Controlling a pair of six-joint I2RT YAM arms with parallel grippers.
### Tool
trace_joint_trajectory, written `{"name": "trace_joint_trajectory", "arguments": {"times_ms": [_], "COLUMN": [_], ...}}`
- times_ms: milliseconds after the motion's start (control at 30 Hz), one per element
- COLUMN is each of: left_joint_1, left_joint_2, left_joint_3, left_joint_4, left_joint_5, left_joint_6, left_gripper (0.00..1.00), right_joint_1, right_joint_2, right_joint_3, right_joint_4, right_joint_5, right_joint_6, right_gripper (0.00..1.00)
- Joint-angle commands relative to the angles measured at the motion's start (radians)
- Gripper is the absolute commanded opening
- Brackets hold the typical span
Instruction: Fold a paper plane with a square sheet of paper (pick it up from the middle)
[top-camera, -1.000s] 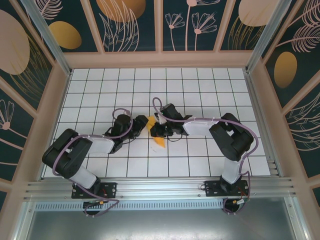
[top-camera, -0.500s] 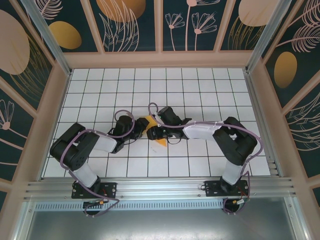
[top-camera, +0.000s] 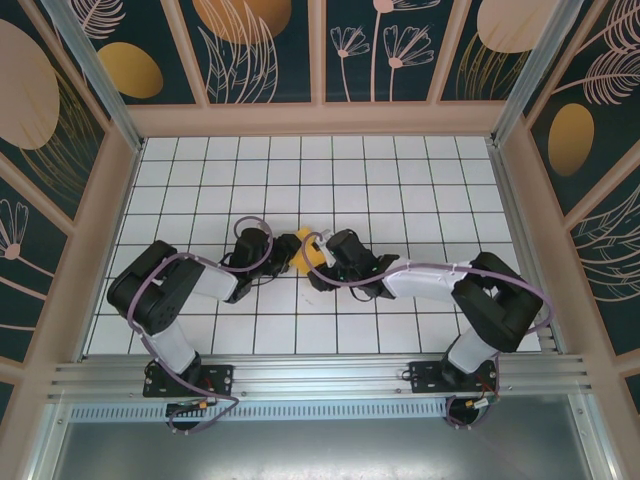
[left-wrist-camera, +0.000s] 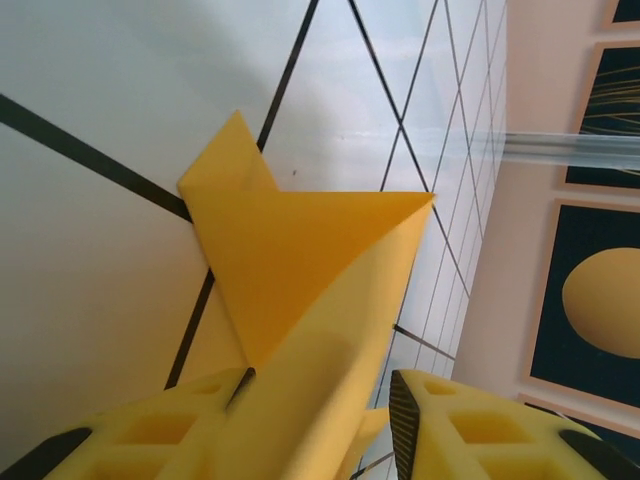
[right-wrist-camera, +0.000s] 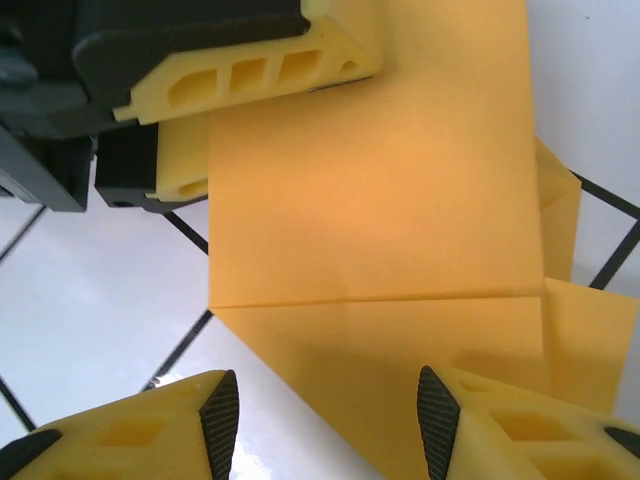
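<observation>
Part-folded paper sheet (top-camera: 303, 252) on tiled table (top-camera: 400, 180) — right gripper (right-wrist-camera: 325, 385) jaws apart over it; left gripper (left-wrist-camera: 315, 385) straddles fold — grip indeterminable.

White gridded table (top-camera: 400, 170), dark floral wall panels (top-camera: 380, 50)

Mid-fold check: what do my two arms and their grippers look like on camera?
The left arm and right arm each have white links between bulky black joints. A lilac cable loops along each arm. The left gripper and right gripper have yellow fingers with hollow cut-outs and dark inner pads.
</observation>
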Motion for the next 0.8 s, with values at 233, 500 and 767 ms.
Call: {"name": "trace_joint_trajectory", "arguments": {"times_ms": [233, 500, 767], "left_joint_1": [0.007, 0.006, 0.007], "left_joint_2": [0.025, 0.025, 0.049], "left_joint_3": [0.023, 0.049, 0.066], "left_joint_4": [0.050, 0.011, 0.008], "left_joint_5": [0.036, 0.058, 0.078], "left_joint_6": [-0.001, -0.002, -0.019], "left_gripper": [0.28, 0.19, 0.15], "right_joint_1": [-0.003, 0.006, 0.019], "right_joint_2": [-0.111, -0.165, -0.189], "right_joint_3": [-0.060, -0.142, -0.236], "right_joint_4": [0.093, 0.035, 0.158], "right_joint_5": [0.050, 0.074, 0.115], "right_joint_6": [-0.180, -0.535, -0.736], "right_gripper": [0.54, 0.53, 0.56]}}
